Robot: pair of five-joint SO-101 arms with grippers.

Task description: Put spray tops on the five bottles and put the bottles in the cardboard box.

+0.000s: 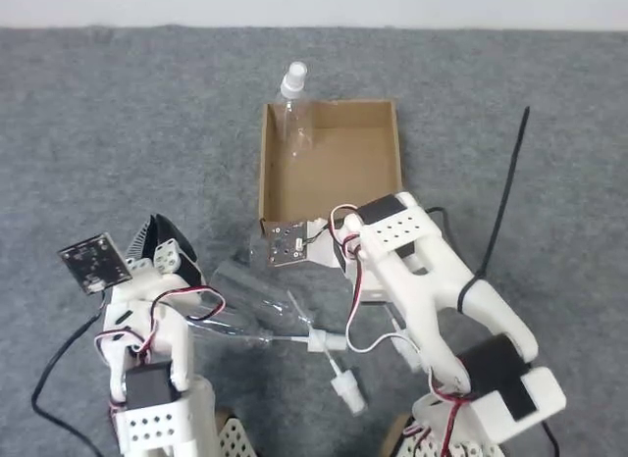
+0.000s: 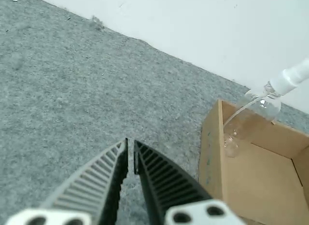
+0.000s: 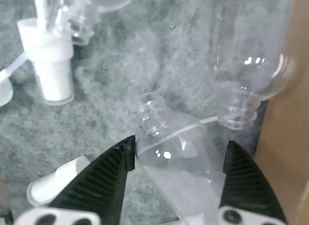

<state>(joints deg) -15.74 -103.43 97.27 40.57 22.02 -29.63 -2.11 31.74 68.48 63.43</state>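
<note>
The right gripper (image 3: 181, 145) is holding its jaws open around a bottle (image 3: 157, 121) lying on the surface. The left gripper (image 2: 131, 143) is holding its jaws closed.

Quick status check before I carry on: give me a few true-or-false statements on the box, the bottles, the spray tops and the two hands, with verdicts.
1. A capped bottle stands in a corner of the cardboard box. True.
2. The left hand holds a bottle. False: it is shut on nothing, over the carpet.
3. The right hand is open, with an uncapped bottle between its fingers. True.
4. Every spray top is fitted to a bottle. False: a loose spray top lies on the carpet between the arms.
</note>
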